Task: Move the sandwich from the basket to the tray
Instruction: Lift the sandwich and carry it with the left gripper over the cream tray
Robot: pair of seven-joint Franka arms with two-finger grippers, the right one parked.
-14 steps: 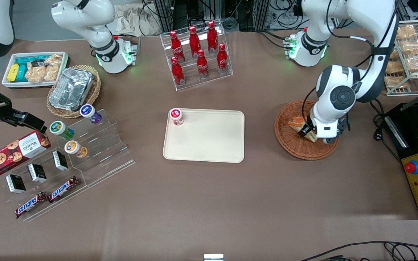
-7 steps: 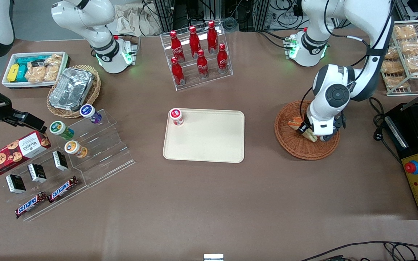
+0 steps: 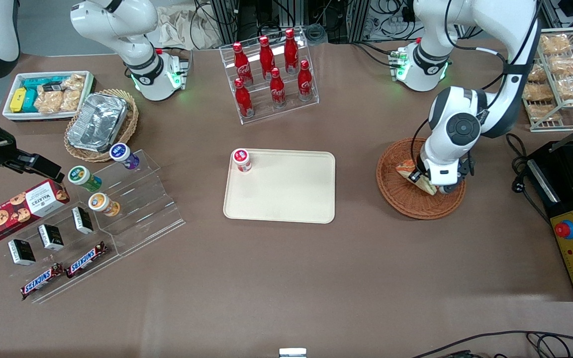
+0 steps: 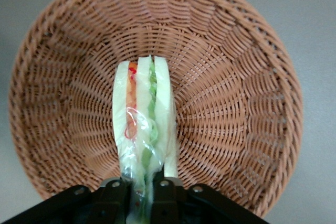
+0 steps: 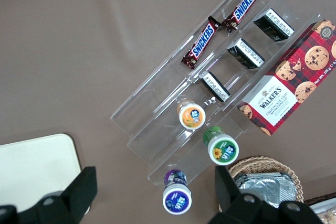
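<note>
The jaws of the left arm's gripper [image 4: 140, 188] are pinched on the pale triangular wedge sandwich [image 4: 143, 129], seemingly raised slightly above the round reddish-brown woven wicker basket [image 3: 397, 191]; the cream rectangular plastic tray [image 3: 286, 191] lies well apart on the bench.

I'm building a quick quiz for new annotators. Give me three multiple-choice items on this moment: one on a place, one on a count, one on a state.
1. Where is the sandwich?
A. on the tray
B. over the basket, in the end effector
C. on the bottle rack

2. How many red bottles stand in the clear rack?
A. four
B. six
C. eight

3. What is the end effector doing?
A. hanging open above the tray
B. shut on the sandwich
C. resting on the table

Key: 1 B, the wrist view shows the wedge over the basket weave; 2 B, six caps are countable in the front view; 3 B, its fingers pinch the wedge's end, while the tray holds only a small jar.
</note>
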